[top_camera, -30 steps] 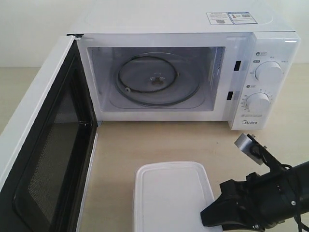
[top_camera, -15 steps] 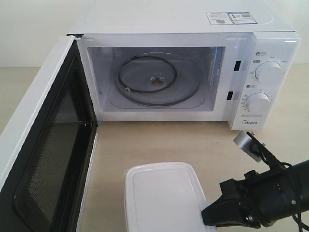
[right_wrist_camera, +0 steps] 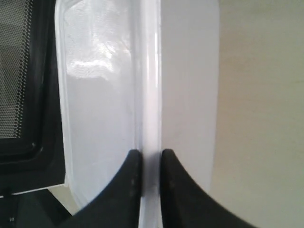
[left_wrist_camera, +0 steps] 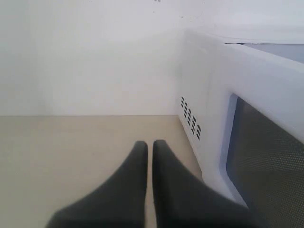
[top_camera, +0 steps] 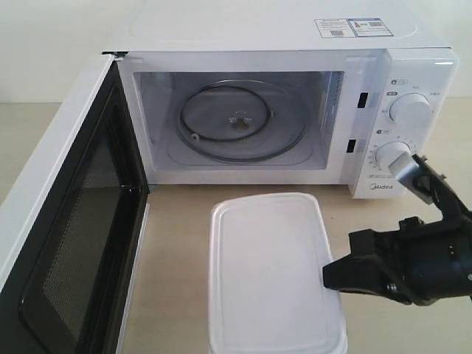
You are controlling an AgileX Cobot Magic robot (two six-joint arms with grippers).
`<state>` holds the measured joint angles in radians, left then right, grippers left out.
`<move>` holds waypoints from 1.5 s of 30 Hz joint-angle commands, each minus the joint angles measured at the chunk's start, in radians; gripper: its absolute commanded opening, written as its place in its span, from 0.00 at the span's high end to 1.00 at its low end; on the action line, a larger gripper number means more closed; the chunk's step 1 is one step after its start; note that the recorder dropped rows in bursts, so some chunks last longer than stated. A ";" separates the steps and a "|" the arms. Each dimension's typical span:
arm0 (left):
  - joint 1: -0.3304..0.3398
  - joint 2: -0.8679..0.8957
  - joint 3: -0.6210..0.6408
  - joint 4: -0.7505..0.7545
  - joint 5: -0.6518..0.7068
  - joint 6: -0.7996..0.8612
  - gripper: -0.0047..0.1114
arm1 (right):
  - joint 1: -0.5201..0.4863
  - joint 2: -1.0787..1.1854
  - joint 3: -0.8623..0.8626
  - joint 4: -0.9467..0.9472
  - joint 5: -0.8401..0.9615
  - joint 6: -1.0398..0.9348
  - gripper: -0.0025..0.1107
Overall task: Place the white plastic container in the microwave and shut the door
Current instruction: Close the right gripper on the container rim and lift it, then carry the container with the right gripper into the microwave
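1. Two grippers here, and only one is busy. The right gripper [top_camera: 330, 278] is clamped on the rectangular, slightly see-through white plastic container [top_camera: 269, 273], with one black finger either side of the raised rim on its long edge.
2. In the right wrist view the box runs straight out ahead of the fingertips [right_wrist_camera: 130, 166]. The cloudy side wall is on one side of the rim and the flat white lid [right_wrist_camera: 190, 95] on the other.
3. Can't tell whether the box is clear of the pale wooden tabletop [top_camera: 184, 214].
4. The boxy white microwave [top_camera: 258, 26] sits past the container's far end, ahead of the right gripper and toward its left. The cavity is open and you can see the round glass turntable [top_camera: 236, 122].
5. Its white side-hinged door [top_camera: 74, 243], black on the inner face, is swung wide open. It's on the far side of the container from the right gripper.
6. The left gripper [left_wrist_camera: 149, 145] has its fingers together with just a sliver between them, holding nothing. It's well above the table, with the door's outer face just beside it.
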<state>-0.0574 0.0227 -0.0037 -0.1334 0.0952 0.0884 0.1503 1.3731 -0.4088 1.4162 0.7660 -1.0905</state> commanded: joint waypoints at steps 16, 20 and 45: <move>0.005 -0.006 0.004 0.000 -0.006 -0.011 0.92 | 0.001 -0.351 0.002 -0.001 0.059 0.241 0.98; 0.005 -0.006 0.004 0.000 -0.006 -0.011 0.92 | 0.063 -0.400 0.002 -0.080 -0.061 0.405 0.98; 0.005 -0.006 0.004 0.000 -0.006 -0.011 0.92 | 0.820 -0.397 0.100 -0.512 -1.086 1.397 0.98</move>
<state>-0.0574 0.0227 -0.0037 -0.1334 0.0952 0.0884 0.9556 0.9614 -0.3354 1.0099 -0.2573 0.1615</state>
